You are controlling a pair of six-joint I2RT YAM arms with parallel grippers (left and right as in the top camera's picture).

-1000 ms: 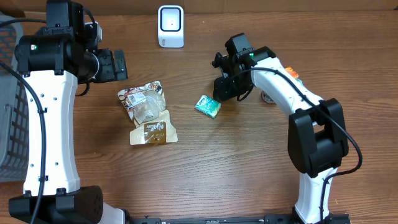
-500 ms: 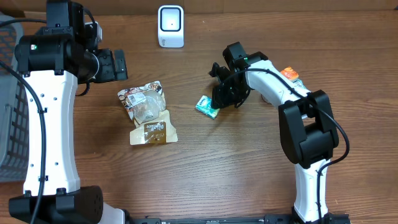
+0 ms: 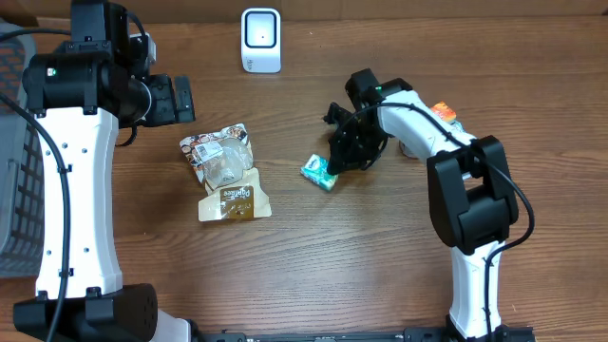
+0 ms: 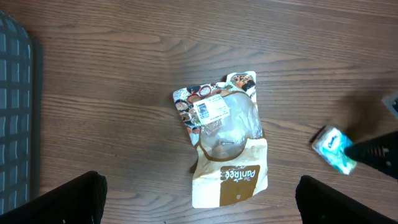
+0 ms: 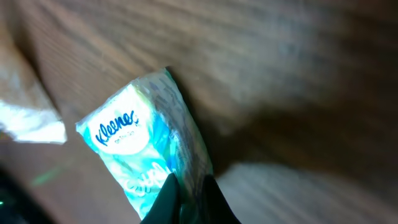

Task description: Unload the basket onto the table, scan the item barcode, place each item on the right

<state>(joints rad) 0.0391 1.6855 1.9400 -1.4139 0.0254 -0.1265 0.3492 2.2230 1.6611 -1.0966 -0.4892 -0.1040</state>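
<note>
Teal-and-white soft plastic tissue pack (image 3: 318, 173) is now caught by the right gripper (image 3: 334, 165), and that is the change I care about. A second ago this gripper hung partly open just above the pack; since then it has come down and clenched on the pack's near edge. In the right wrist view I see the two dark fingertips (image 5: 166, 200) pinched together on the wrapper's corner, with the pack (image 5: 146, 152) running up and away from them. It has slid only slightly and I judge it is still lying on the brown wooden table (image 3: 332, 256), not lifted.

For the task, this means the pick looks made, though the hold is thin, on an edge only, and could slip during the carry. The white box-shaped scanner (image 3: 260, 40) stands well apart, up and to the left of this gripper.

My left gripper (image 3: 177, 100) has not moved and stays spread wide, holding nothing, above the brown-and-clear snack pouch (image 4: 224, 143).
</note>
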